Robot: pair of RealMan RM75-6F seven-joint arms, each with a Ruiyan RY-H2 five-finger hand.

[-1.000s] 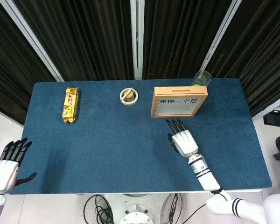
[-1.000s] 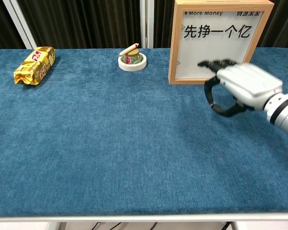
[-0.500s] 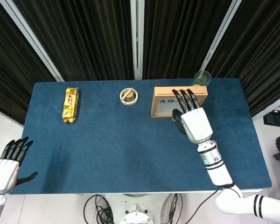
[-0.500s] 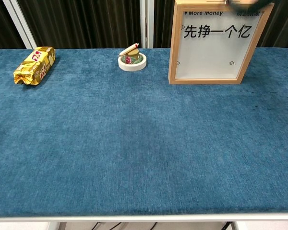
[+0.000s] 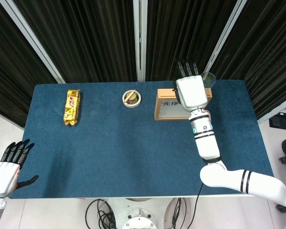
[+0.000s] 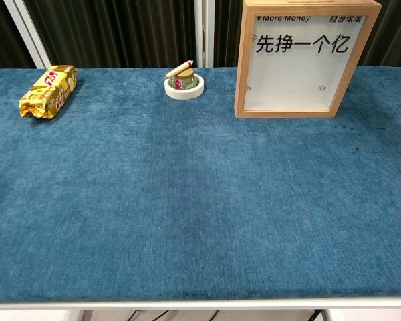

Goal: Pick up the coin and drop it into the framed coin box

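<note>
The framed coin box (image 5: 165,111) (image 6: 297,60) stands upright at the back right of the blue table, a wooden frame with a white printed face. My right hand (image 5: 189,90) hovers over its top edge with its back to the head camera, covering the slot. Its fingers point away and its palm side is hidden. I see no coin in either view. My left hand (image 5: 7,169) hangs off the table's front left corner, fingers spread and holding nothing. The chest view shows neither hand.
A small white dish (image 5: 131,98) (image 6: 184,83) with a few small items sits left of the box. At the back left lies a gold snack packet (image 5: 72,107) (image 6: 48,90). A green cup (image 5: 209,77) stands behind the box.
My right hand rose from the table in front of the box and moved back, from in front of the box's face to above its top edge. The left hand stayed put.
</note>
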